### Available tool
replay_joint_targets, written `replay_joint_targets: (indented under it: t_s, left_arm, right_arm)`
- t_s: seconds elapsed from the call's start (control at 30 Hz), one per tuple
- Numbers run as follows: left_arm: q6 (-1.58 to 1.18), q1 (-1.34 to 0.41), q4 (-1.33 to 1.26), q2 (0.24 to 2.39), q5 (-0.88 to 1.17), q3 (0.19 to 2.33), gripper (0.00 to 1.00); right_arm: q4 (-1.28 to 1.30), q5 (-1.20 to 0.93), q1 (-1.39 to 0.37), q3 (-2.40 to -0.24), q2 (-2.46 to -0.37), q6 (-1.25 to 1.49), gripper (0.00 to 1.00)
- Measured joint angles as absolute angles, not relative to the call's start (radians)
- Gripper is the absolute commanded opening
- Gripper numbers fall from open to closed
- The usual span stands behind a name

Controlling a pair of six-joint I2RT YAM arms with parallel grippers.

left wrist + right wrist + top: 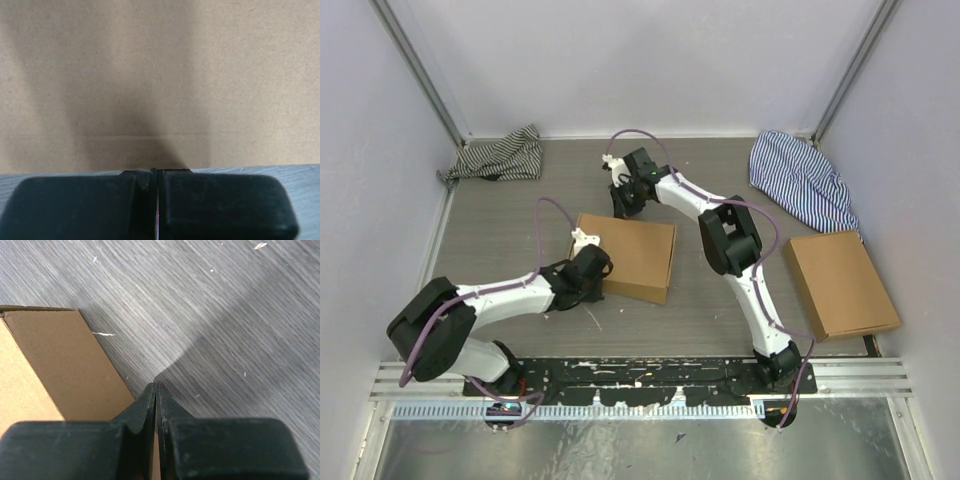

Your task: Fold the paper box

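Note:
The paper box [635,258] lies shut and flat-topped in the middle of the table, a shallow brown cardboard rectangle. My left gripper [598,282] is shut, and its tips are at the box's front side near the left corner. In the left wrist view the box fills the picture above the closed tips [156,171]. My right gripper [624,206] is shut and empty, just behind the box's far edge. In the right wrist view its tips [156,385] are over bare table, with a corner of the box [60,370] to their left.
A second brown cardboard box [840,283] lies at the right. A grey striped cloth [500,155] is bunched at the back left and a blue striped cloth [805,180] at the back right. Walls close in the grey wood-grain table [500,230] on three sides.

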State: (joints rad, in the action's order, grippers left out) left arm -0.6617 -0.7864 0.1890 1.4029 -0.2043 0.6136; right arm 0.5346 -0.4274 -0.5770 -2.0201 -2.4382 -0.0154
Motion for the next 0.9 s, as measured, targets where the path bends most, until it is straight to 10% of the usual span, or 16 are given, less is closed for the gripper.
replay_joint_targets:
  t_s: [0.53, 0.9]
  left_arm:
    - [-0.828, -1.095, 0.307, 1.553, -0.71, 0.719, 0.0]
    - [-0.824, -1.124, 0.342, 1.509, -0.65, 0.73, 0.41]
  right_arm:
    - [0.481, -0.5, -0.597, -1.937, -2.387, -0.114, 0.12]
    - [0.5, -0.45, -0.598, -1.873, -2.334, -0.1, 0.36]
